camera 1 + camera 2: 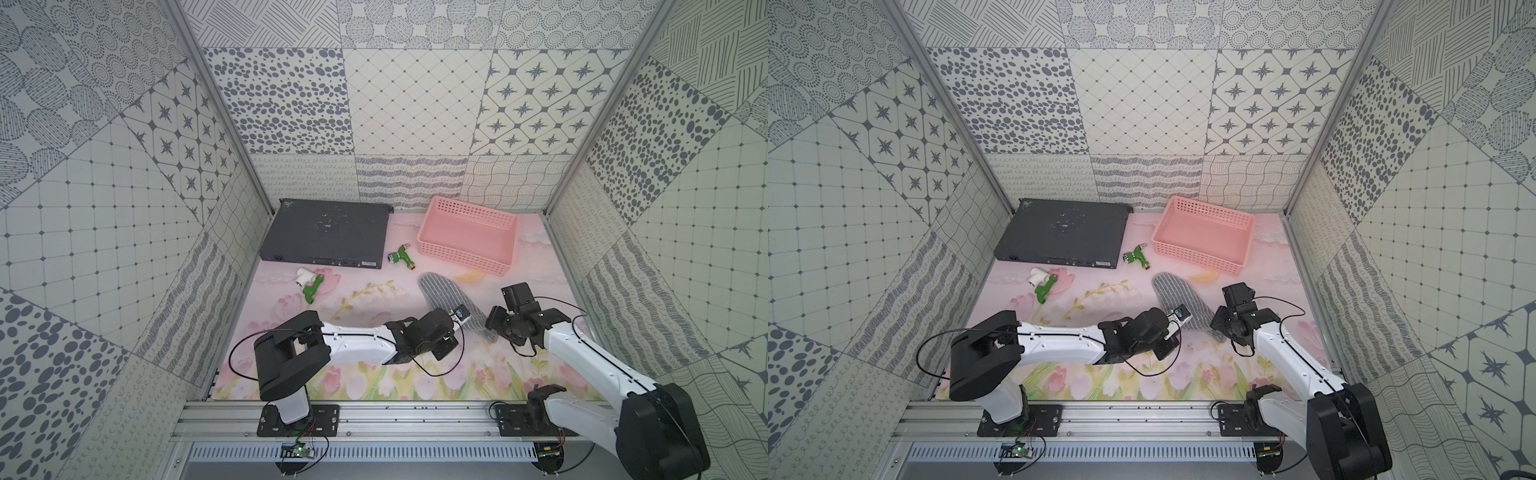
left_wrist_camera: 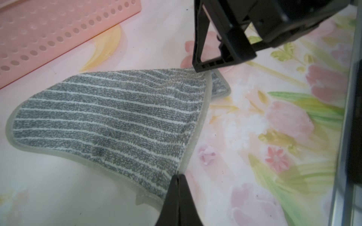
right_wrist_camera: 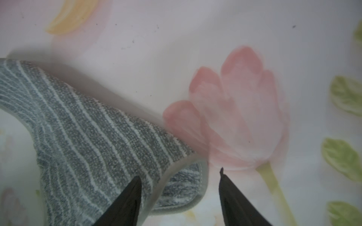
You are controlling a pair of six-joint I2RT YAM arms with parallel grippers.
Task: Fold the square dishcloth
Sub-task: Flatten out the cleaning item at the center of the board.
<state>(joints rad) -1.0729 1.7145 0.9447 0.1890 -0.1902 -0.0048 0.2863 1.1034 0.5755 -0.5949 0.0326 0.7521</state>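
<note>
The dishcloth (image 2: 107, 117) is gray with thin whitish stripes and a plain gray hem. The basket (image 1: 465, 254) is pink, dotted with holes. The bench (image 1: 374, 299) wears pale pink with tulips, green leaves and yellow touches. A flat box (image 1: 328, 232) is dark gray.

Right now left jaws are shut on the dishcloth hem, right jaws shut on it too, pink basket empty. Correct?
Wrong about the right gripper: the right wrist view shows its jaws apart, straddling the square dishcloth's folded corner, not clamped. The left gripper is shut on its hem, and the pink basket is empty.
</note>
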